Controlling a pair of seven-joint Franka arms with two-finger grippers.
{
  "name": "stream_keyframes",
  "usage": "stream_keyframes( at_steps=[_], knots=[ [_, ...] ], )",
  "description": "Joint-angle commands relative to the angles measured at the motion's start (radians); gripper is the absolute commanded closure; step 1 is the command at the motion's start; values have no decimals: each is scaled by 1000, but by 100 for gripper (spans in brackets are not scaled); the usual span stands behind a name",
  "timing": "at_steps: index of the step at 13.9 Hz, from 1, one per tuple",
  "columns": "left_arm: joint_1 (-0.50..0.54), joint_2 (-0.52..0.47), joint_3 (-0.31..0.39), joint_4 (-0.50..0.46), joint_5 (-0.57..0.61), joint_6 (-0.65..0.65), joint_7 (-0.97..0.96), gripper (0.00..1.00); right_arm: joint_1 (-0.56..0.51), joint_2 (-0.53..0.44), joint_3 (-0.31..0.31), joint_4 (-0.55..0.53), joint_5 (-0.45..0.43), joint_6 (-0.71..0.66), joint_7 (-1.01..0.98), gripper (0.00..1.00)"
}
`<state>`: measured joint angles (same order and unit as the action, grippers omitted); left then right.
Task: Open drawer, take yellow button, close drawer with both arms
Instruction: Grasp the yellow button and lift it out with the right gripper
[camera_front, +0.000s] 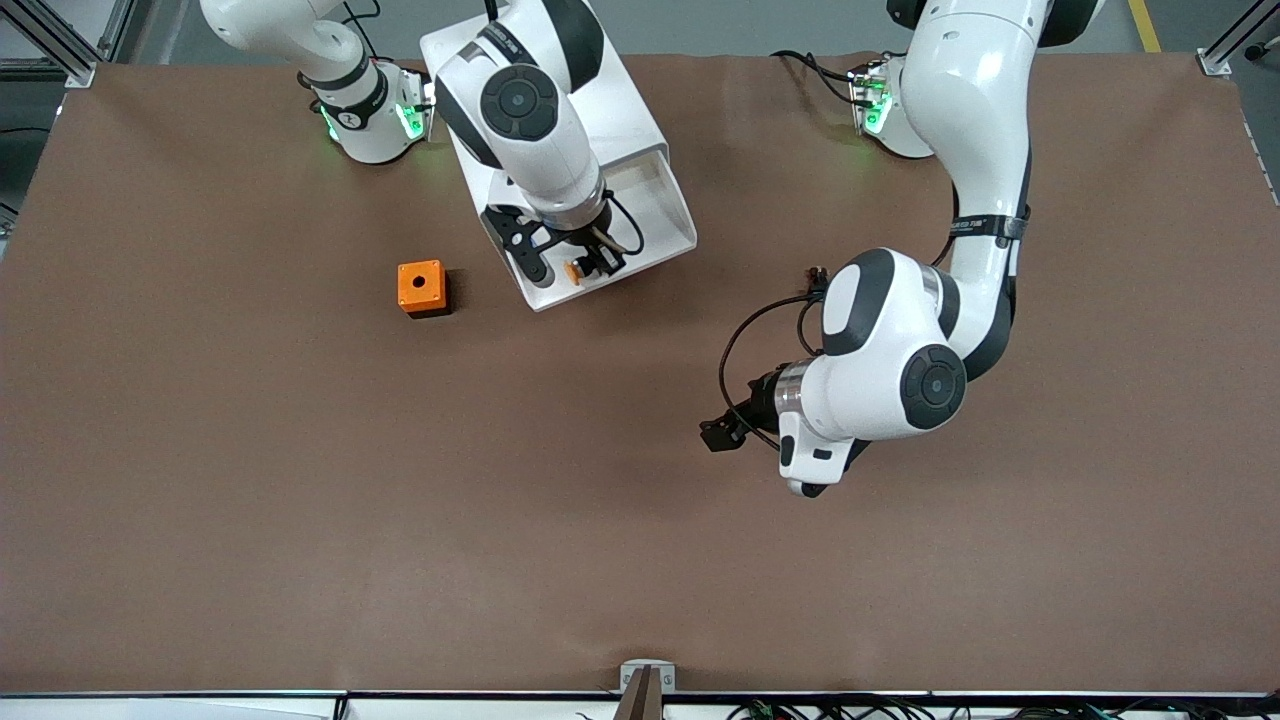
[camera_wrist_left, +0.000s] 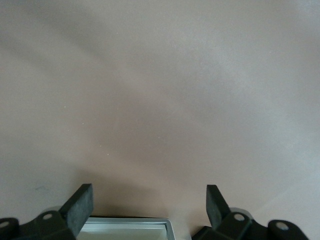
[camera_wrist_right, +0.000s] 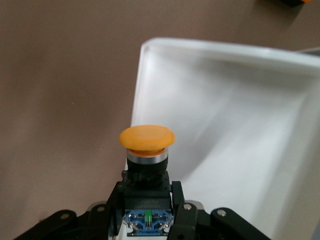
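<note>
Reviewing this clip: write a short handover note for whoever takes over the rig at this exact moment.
Right tool: shut on the tiny orange-capped push button, over the open shallow white plastic top drawer.
Left tool: open, empty, waiting over bare brown table toward the left arm's end.
Orange cube with a hole sits beside the drawer.
Done: drawer open, button gripped.
Left: lift the button out, close the drawer.
</note>
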<state>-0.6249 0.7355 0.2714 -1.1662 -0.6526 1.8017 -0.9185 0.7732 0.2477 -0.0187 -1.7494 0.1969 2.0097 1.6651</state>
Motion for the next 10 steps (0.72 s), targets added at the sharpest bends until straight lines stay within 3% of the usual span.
stream_keyframes(
  at_steps=[1,5,10],
  knots=[
    [-12,-18,8,-21,16,13,17,1,-72,-13,6,60,-4,-69,-106,97],
    [-22,-30,9,-21,25,13,13,1,-194,-19,6,99,-5,-126,-386,97],
    [-117,-47,9,-26,197,24,-29,1,-398,-16,6,102,-50,-170,-833,97]
  ],
)
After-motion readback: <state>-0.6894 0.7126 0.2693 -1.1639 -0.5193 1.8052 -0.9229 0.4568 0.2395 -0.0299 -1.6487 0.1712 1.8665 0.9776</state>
